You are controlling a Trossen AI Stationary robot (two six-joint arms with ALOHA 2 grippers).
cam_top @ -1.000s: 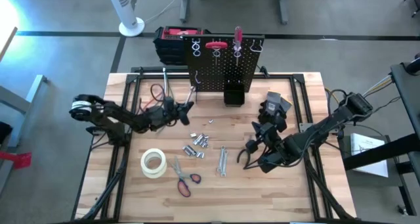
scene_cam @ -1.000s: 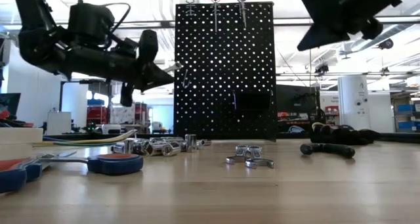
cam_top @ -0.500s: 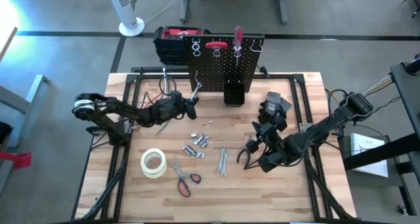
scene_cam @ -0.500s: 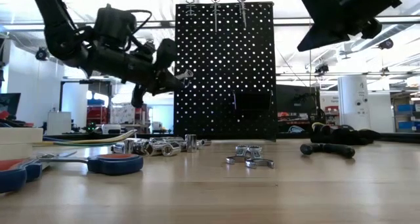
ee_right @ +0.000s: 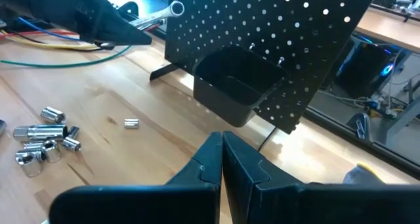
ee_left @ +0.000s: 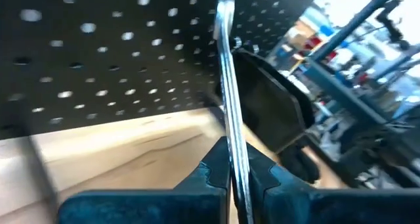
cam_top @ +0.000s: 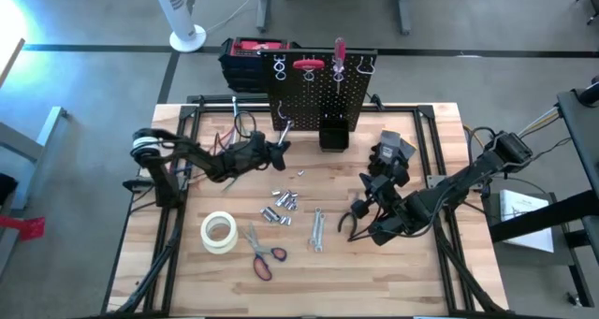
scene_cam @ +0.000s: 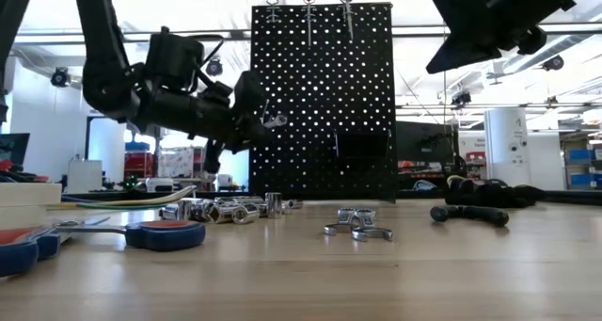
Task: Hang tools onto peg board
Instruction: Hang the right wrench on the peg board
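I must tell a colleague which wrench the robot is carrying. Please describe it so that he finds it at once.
Find the upright black peg board at the table's far edge. Before its left side, the left gripper is shut on a slim silver wrench, raised off the table, unlike the two wrenches lying flat.

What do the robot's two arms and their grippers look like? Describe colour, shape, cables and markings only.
Both arms are dark, near black, built of slim jointed segments. The left arm has a white-ringed joint near its base, and red and green cables lie beside it. The right arm has chunkier housings and a dark cable looping at its base. Each gripper, left and right, has two dark, wedge-shaped fingers. No lettering is legible.
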